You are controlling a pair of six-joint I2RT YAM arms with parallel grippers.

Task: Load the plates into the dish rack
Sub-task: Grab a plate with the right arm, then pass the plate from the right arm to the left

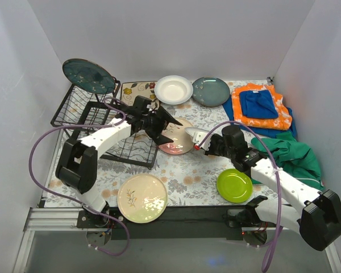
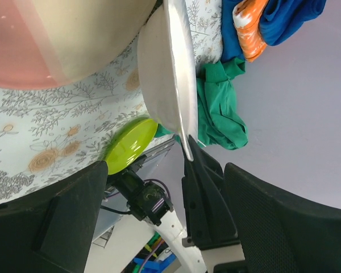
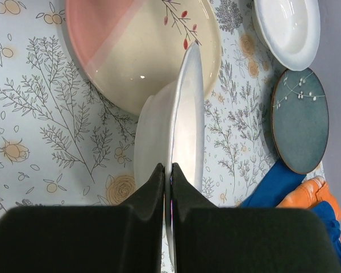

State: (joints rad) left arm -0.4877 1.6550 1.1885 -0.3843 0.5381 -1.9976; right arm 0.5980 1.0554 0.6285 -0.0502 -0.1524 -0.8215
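Right gripper [image 3: 167, 170]: clamped on the rim of the white deep plate [image 3: 182, 125], holding it on edge above the pink-cream plate [image 3: 136, 51] near the tabletop's middle.
Left gripper [image 2: 148, 165]: jaws wide, one finger just beside the white plate's rim, gripping nothing.
Dish rack [image 1: 111, 122]: toward the far left corner, a dark plate [image 1: 88, 75] standing at its far end.
Step, by my reading: hand-over to the left arm.
Doing it well: straddle the rim squarely, close firmly before the right lets go, and keep the plate upright for the slots.
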